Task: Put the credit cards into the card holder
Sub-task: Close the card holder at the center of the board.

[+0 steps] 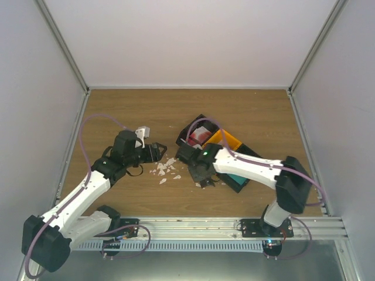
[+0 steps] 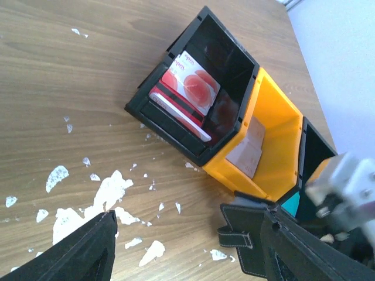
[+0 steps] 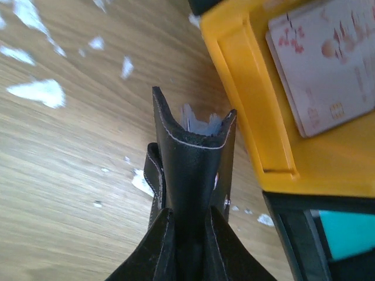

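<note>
The orange bin (image 2: 275, 117) lies on the wooden counter (image 1: 146, 111), its open top facing the left wrist camera, and holds a pale pinkish-grey card (image 3: 328, 64) lying flat inside it. Touching one side of the orange bin is a black bin (image 2: 228, 52) with red-and-white cards (image 2: 190, 88) leaning inside; against the opposite side sits another black bin (image 3: 293, 228) showing a teal card (image 3: 351, 234). Just beside the orange bin's front wall, the card holder (image 3: 190, 170) is clamped between the right fingers (image 3: 155, 252), which pinch its folded end, so its mouth gapes away from the wrist and shows a pale lining; whether it touches the counter cannot be told. The left fingers (image 2: 82, 257) are spread wide and grip nothing, hovering a little apart from the orange bin over the white scraps (image 2: 111, 193) strewn in front of it
</note>
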Controlling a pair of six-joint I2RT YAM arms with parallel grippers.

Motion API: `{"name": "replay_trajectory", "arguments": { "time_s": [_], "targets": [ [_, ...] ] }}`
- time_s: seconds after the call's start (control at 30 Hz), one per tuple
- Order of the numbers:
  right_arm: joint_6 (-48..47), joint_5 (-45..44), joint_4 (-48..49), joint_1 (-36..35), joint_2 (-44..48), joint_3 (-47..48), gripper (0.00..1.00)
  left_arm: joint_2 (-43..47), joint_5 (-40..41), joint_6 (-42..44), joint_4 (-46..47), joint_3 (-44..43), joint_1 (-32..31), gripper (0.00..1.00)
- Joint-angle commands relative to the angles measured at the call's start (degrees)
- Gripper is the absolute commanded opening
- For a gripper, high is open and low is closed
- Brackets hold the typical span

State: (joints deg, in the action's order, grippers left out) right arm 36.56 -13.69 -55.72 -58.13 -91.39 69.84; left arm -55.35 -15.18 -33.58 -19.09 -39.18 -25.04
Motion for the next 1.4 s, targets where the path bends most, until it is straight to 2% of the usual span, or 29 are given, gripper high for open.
{"name": "replay_trajectory", "arguments": {
  "time_s": [0.0, 0.2, 0.23, 0.37, 0.53, 0.77, 0.97, 1.03, 1.13, 1.23, 1.37],
  "targets": [
    [7.90, -10.92, -14.61, -4.89, -8.54, 6.30, 0.00, -0.09, -1.41, 1.94, -0.91, -3.27, 1.69, 0.69],
    [9.08, -8.05, -15.39, -10.83, -23.36, 18.36, 0.02, 0.03, -3.78, 3.96, -3.84, -7.55, 4.78, 0.72],
    [8.25, -6.36, -13.63, -11.25, -24.47, 19.63, 0.06, 0.06, -4.25, 4.30, -4.20, -8.04, 5.30, 0.73],
    [5.45, 1.77, -2.96, -11.57, -26.27, 21.27, 0.36, 0.25, -6.38, 4.92, -5.22, -9.53, 7.52, 0.74],
    [3.53, 10.84, 10.54, -10.91, -23.78, 16.97, 0.45, 0.43, -8.80, 5.11, -5.54, -10.04, 9.30, 0.76],
    [7.54, 10.33, 23.93, -7.46, -8.23, 0.82, 0.47, 0.36, -9.87, 4.40, -5.32, -7.79, 10.19, 0.78],
    [14.19, 7.73, 26.63, -1.87, 5.33, -14.68, 0.50, 0.33, -14.01, 3.45, -2.48, -0.98, 10.13, 0.78],
    [15.85, 7.66, 26.86, -0.19, 7.74, -18.98, 0.50, 0.38, -15.88, 2.67, -1.05, 2.39, 9.85, 0.78],
    [16.01, 9.65, 29.74, 1.45, 9.90, -24.30, 0.40, 0.38, -18.71, 0.42, 2.88, 7.92, 8.25, 0.76],
    [14.18, 12.02, 32.23, 2.08, 9.33, -25.92, 0.32, -0.41, -19.95, -2.40, 6.54, 12.77, 5.63, 0.75],
    [10.68, 15.58, 35.99, 2.27, 7.29, -25.96, 0.31, -3.18, -21.54, -6.42, 12.10, 17.21, 2.02, 0.75]
  ]
}}
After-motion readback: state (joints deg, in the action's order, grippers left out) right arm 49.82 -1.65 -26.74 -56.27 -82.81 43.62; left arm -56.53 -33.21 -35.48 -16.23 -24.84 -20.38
